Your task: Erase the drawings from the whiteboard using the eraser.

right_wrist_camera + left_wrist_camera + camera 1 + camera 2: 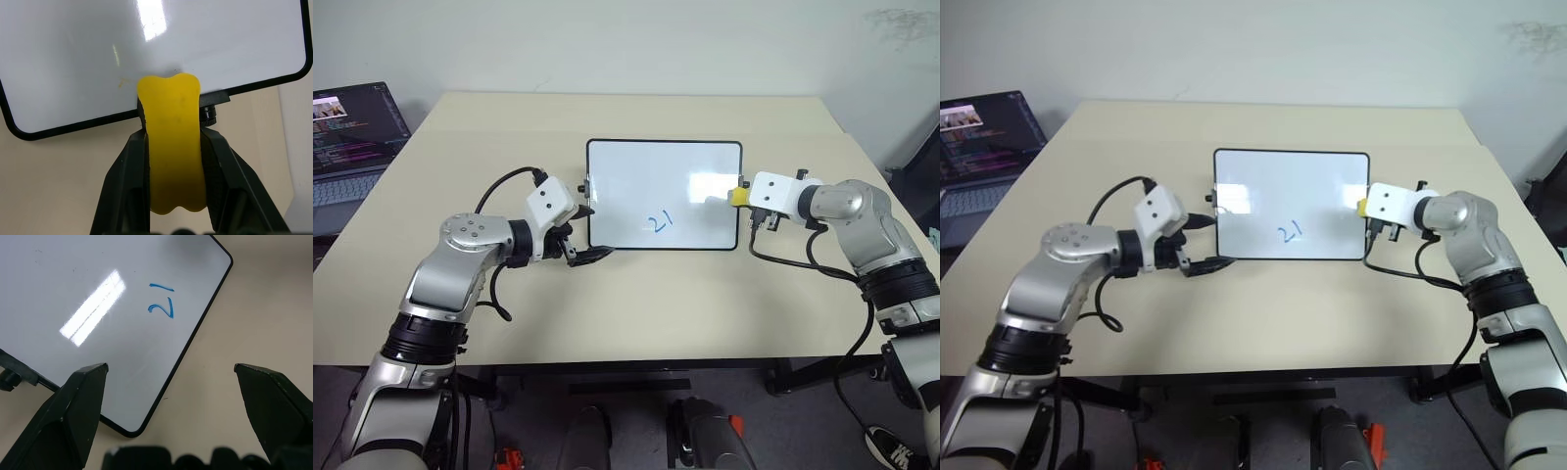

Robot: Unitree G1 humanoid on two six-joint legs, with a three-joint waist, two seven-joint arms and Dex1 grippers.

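The whiteboard lies flat in the middle of the beige table, its black frame all around it. The drawings are a small blue "21" near its front edge, seen again as the drawings in the left wrist view. My right gripper is shut on the yellow eraser, whose tip reaches over the board's right short edge by a black knob. My left gripper is open at the board's front left corner, one finger over the board and one over the table.
A laptop with a lit dark screen stands at the table's far left edge. The beige table has free room in front of and behind the board. A white wall rises behind the table.
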